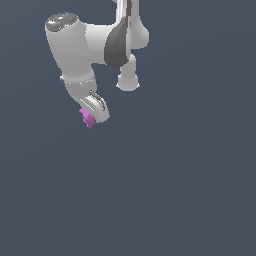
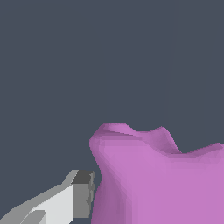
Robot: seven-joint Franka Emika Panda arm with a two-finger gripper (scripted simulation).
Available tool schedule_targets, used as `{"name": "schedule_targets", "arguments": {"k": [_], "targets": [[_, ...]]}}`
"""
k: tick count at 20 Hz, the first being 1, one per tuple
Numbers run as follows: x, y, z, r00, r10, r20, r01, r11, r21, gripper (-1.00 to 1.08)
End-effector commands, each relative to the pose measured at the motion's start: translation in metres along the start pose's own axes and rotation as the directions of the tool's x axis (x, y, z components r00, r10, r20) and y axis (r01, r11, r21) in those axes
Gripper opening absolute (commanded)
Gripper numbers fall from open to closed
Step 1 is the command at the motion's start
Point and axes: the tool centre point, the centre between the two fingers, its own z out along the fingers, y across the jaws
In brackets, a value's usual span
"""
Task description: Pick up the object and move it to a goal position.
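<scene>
The object (image 1: 88, 118) is a small magenta-pink angular piece at the tip of my white gripper (image 1: 93, 115), in the upper left of the exterior view. It sticks out below and to the exterior view's left of the fingers. In the wrist view the object (image 2: 157, 179) looms large and pink, with one grey-tipped finger (image 2: 82, 192) pressed against its side. The other finger is hidden behind the object. The gripper is shut on the object and holds it off the flat dark surface.
The white arm (image 1: 75, 47) with its dark elbow joint (image 1: 117, 47) fills the upper left of the exterior view. A plain dark grey-blue ground (image 1: 175, 190) spreads everywhere else; no goal marker shows.
</scene>
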Motion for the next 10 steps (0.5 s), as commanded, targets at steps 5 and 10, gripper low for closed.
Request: {"name": "schedule_targets", "arguments": {"k": [5, 10], "targets": [[0.028, 0.042, -0.055, 1.000, -0.001, 0.000, 0.001, 1.000, -0.001, -1.00], [0.044, 0.062, -0.081, 1.000, -0.001, -0.001, 0.001, 1.000, -0.002, -1.00]]}}
